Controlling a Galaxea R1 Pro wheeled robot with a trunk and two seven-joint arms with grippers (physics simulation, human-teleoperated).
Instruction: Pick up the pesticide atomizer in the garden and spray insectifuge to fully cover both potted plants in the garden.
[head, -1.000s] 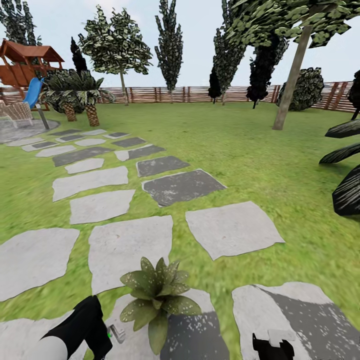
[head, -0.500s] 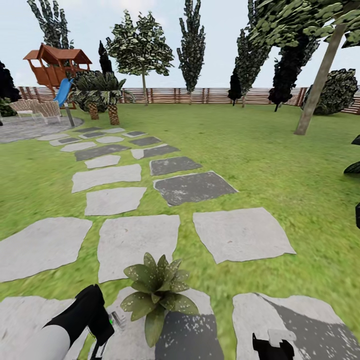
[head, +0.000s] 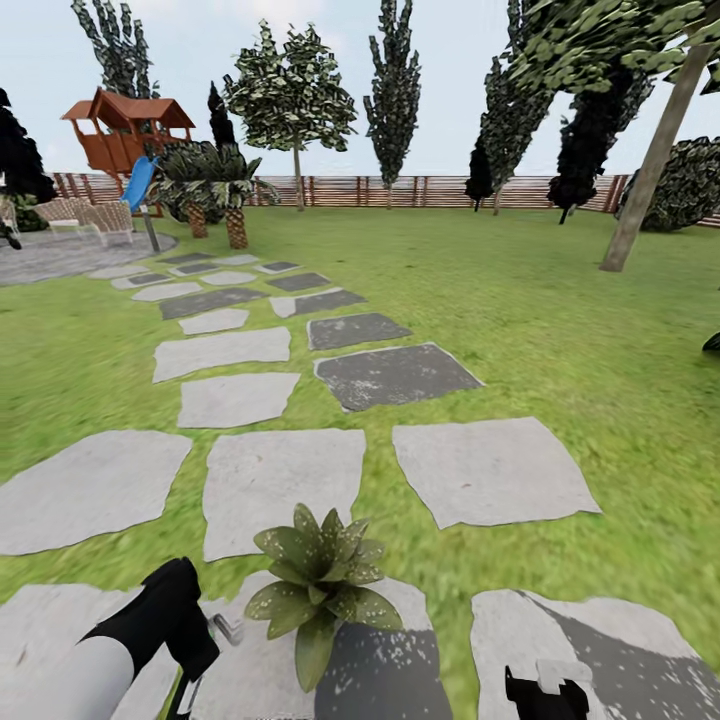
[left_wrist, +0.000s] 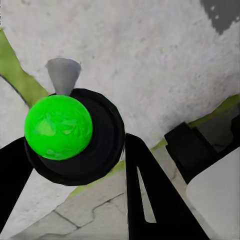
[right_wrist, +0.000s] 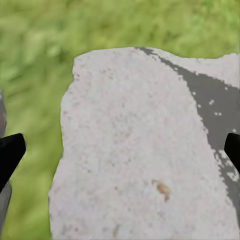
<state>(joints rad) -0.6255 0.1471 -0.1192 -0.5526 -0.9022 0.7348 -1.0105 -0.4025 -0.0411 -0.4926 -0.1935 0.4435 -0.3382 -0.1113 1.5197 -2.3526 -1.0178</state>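
Left claw (left_wrist: 75, 165) clamps the green-knobbed, grey-nozzled pesticide atomizer (left_wrist: 65, 130), nozzle sideways | beside the spiky green potted plant (head: 320, 590), probably for spraying | right claw (right_wrist: 120, 150) wide, empty.

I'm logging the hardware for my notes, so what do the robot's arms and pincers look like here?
The left arm has a pale grey-white forearm shell ending in a matte black wrist and left pincer. In its wrist view the fingers are flat, black, tapering blades. The right pincer is black with a small white block on top, with black fingertips.
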